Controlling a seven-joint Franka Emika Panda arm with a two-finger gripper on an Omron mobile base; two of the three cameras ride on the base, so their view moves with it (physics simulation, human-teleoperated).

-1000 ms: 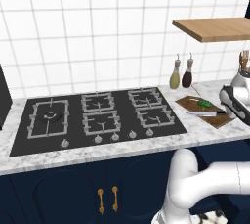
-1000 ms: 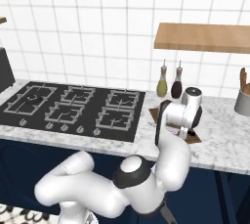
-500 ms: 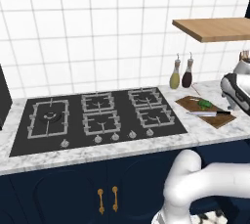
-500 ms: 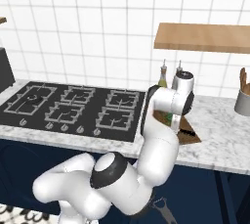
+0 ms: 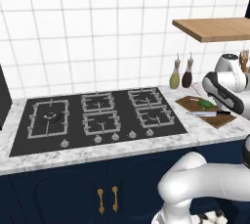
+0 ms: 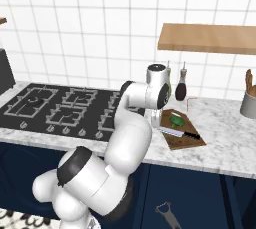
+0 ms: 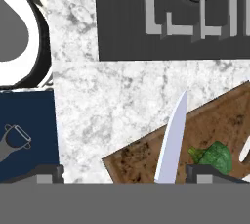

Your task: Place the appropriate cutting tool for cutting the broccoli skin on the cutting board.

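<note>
On the cutting board (image 6: 186, 138), a knife (image 6: 179, 132) is laid just beside the broccoli (image 6: 175, 120); the gripper (image 7: 124, 173) is spread open above it.

Base views looked forward-down from behind-left and behind-right, sharing hob (image 5: 100, 118) and board (image 6: 182, 130), hand view close above board.

No readable text, label, brand, number or sign appears on anything.
</note>
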